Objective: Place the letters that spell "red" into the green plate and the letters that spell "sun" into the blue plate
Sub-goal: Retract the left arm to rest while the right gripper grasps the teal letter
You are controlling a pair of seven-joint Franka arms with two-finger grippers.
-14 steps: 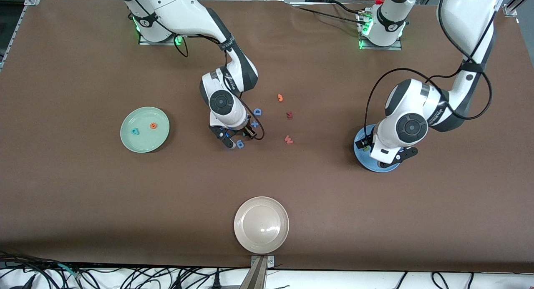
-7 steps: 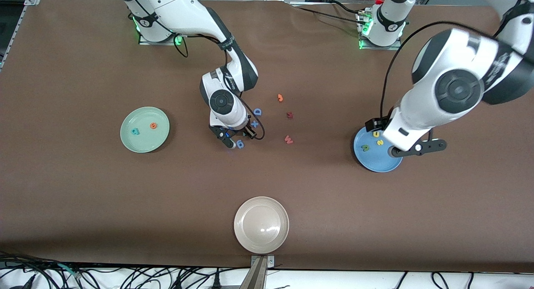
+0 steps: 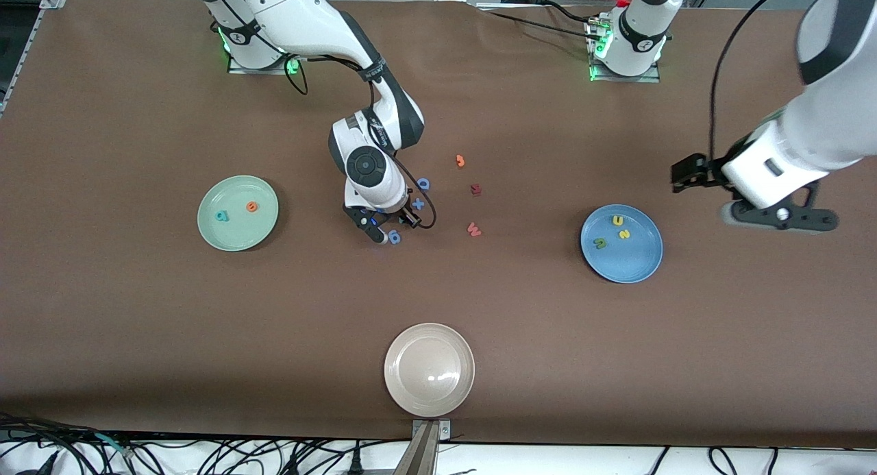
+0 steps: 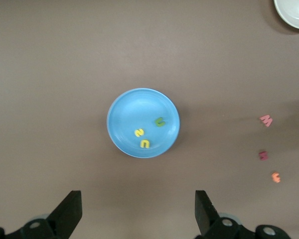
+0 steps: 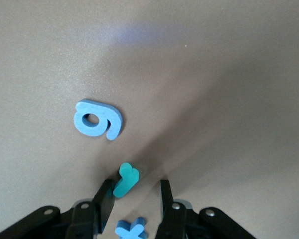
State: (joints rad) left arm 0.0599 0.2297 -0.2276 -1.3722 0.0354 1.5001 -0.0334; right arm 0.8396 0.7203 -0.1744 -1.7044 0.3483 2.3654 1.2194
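Note:
The small teal "r" (image 5: 125, 180) lies on the table between the tips of my right gripper (image 5: 135, 191), touching one finger (image 5: 105, 195) with a gap to the other; its jaws stand part open. The green plate (image 3: 233, 236), toward the right arm's end, holds the teal "d" (image 3: 220, 216) and orange "e" (image 3: 252, 206). The blue plate (image 3: 634, 266) holds the yellow "u" (image 3: 617, 221), yellow "n" (image 3: 624, 234) and olive "s" (image 3: 600, 242). My left gripper (image 3: 777, 221) hangs open and empty, high over the table beside the blue plate (image 4: 129, 107).
Around my right gripper (image 3: 390, 227) lie a blue looped piece (image 5: 97, 119), a blue x (image 5: 128, 229) and a blue D (image 3: 423, 184). An orange hook (image 3: 460, 161), a dark red piece (image 3: 475, 188) and a red W (image 3: 473, 229) lie mid-table. A beige plate (image 3: 429, 369) sits near the front edge.
My left arm has risen and swung away from the blue plate toward its own end of the table, uncovering the three letters in it. My right gripper has barely moved.

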